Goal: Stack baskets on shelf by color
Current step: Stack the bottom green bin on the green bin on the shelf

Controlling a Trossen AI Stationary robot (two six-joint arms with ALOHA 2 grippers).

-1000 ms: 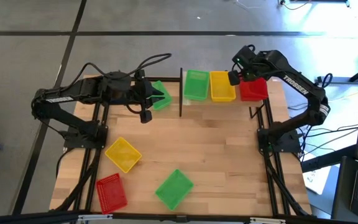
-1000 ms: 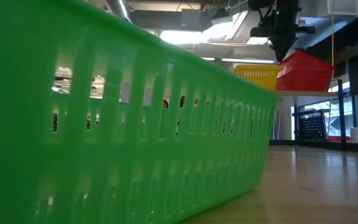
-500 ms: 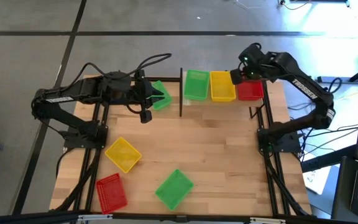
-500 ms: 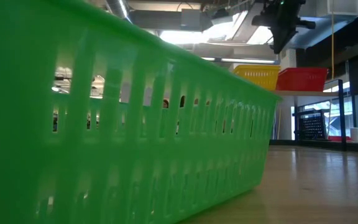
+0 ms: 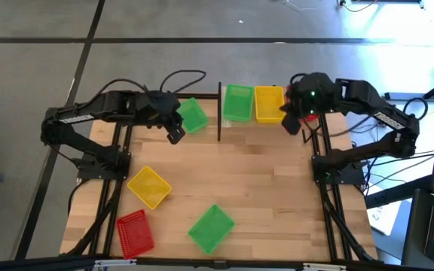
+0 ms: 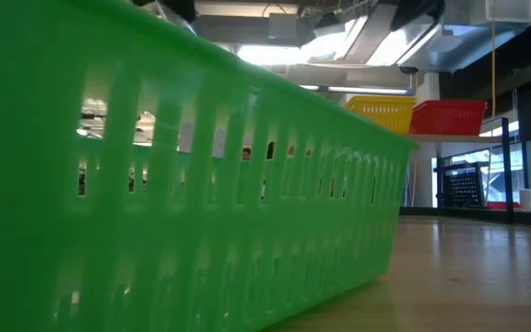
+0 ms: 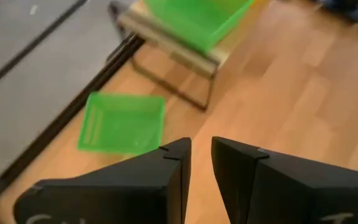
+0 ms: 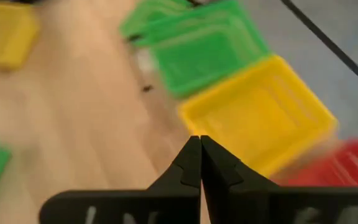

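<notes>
On the shelf [image 6: 459,138], a green basket [image 5: 237,102], a yellow basket [image 5: 269,103] and a red basket [image 5: 310,114] rest side by side on their bottoms; my right arm partly covers the red one. My right gripper [image 5: 288,124] is shut and empty, in front of the shelf between the yellow and red baskets. My left gripper [image 5: 173,134] hangs narrowly open and empty just near of another green basket [image 5: 193,115], which lies on the table left of the shelf's dark post [image 5: 219,113]. That basket also shows in the left wrist view [image 7: 123,121].
Three more baskets lie on the near left part of the table: yellow [image 5: 149,186], red [image 5: 135,231] and green [image 5: 211,228]. The green one fills the low view [image 6: 201,184]. The middle and right of the tabletop [image 5: 277,188] are bare wood.
My right gripper has set the tilted red basket down level on the shelf's right end, let go, risen and drawn back toward the table's near edge and a little left. The left gripper has kept near its spot while its arm has shifted off the green basket.
</notes>
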